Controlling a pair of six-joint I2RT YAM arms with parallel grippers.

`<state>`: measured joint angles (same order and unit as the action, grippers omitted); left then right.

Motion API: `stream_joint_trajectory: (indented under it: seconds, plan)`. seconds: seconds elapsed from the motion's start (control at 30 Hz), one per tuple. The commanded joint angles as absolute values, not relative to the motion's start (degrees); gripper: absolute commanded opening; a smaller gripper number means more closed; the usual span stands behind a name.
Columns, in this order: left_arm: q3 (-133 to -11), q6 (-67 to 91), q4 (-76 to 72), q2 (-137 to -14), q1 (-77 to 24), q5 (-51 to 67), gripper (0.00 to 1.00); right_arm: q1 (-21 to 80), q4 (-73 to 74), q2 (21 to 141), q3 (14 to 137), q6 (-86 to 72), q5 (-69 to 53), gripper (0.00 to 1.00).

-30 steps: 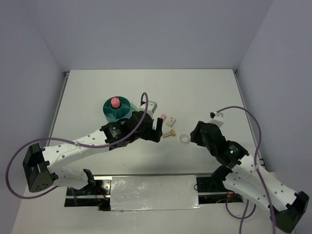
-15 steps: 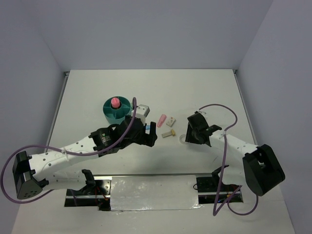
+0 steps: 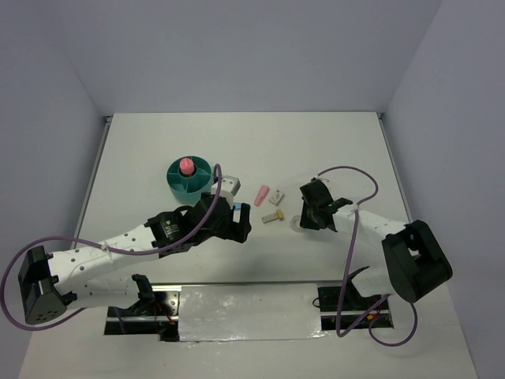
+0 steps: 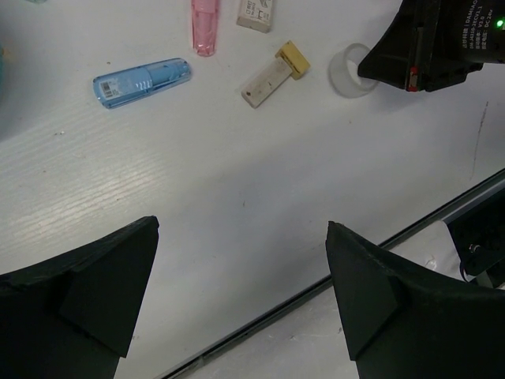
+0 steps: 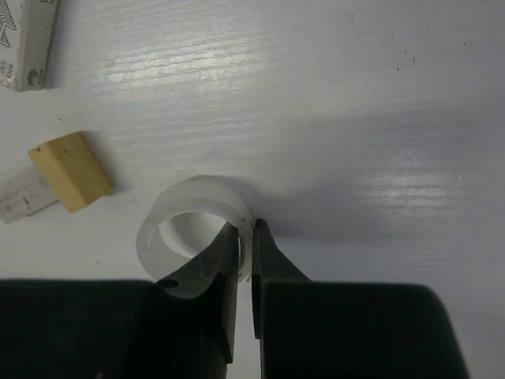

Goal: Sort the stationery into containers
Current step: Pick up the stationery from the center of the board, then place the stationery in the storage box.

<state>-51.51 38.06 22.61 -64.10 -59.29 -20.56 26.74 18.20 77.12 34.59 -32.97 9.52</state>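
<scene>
The tape ring (image 5: 189, 196) sits flat on the table (image 5: 355, 95), right of centre. It's just beside the beige piece (image 5: 69, 172) and well apart from the teal organiser (image 3: 175, 185), which is further left and a bit farther back. The right claw (image 5: 245, 230) is pinched on the ring's wall, one finger inside the hole and one outside, so basically closed on it. Imo the trick is to lift straight up before swinging left, since a thin-wall grip can let the ring swivel or slip. Then drop it into one of the organiser's outer compartments. The ring looks milky-clear, thin-walled and light. The left claw (image 4: 242, 237) hangs wide open near the blue piece (image 4: 142, 79), holding nothing.
</scene>
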Motion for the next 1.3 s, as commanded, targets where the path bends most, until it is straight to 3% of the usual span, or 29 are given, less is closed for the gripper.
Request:
stream_joint_trajectory:
  seconds: [0.0, 0.1, 0.3, 0.5, 0.9, 0.97, 1.07, 1.17, 1.2, 1.23, 1.27]
  plan:
    - [-50.5, 40.2, 18.7, -62.8, -59.6, -18.9, 0.99, 26.9, 17.7, 74.5, 35.4, -33.7, 9.1, 0.02]
    - [-47.0, 43.0, 12.4, -61.3, -59.6, -14.1, 0.99, 28.4, 16.3, 64.5, 33.1, -36.9, 8.3, 0.01]
    - [-42.4, 49.1, -2.3, -57.9, -59.9, -9.1, 0.99, 41.4, 15.4, 49.4, 32.8, -44.9, 11.0, 0.0]
    - [-42.0, 51.7, -11.5, -59.0, -59.9, -4.4, 0.99, 48.9, 15.5, 47.2, 35.2, -46.4, 11.2, 0.0]
    - [-45.6, 51.9, -3.3, -63.1, -59.9, -10.8, 0.89, 56.2, 15.5, 46.5, 38.8, -46.1, 15.4, 0.0]
    - [-46.0, 51.5, -3.4, -63.6, -59.9, -10.4, 0.81, 56.6, 15.3, 47.1, 39.2, -46.0, 15.3, 0.0]
    - [-46.1, 51.2, -3.9, -63.7, -59.9, -9.6, 0.61, 57.5, 14.5, 48.0, 39.5, -45.7, 15.3, 0.0]
    - [-46.8, 49.7, -2.8, -63.2, -59.9, -10.5, 0.3, 58.2, 13.7, 48.2, 39.2, -45.7, 15.6, 0.0]
    - [-47.2, 49.2, -1.9, -63.2, -59.9, -10.9, 0.24, 58.4, 13.2, 48.1, 38.9, -45.6, 15.6, 0.01]
    - [-48.4, 47.8, -1.0, -63.0, -59.9, -12.4, 0.11, 58.4, 12.1, 47.6, 38.3, -45.6, 15.2, 0.02]
    - [-49.0, 47.0, -0.2, -62.9, -59.9, -13.3, 0.05, 58.5, 11.7, 47.3, 38.1, -45.4, 15.0, 0.1]
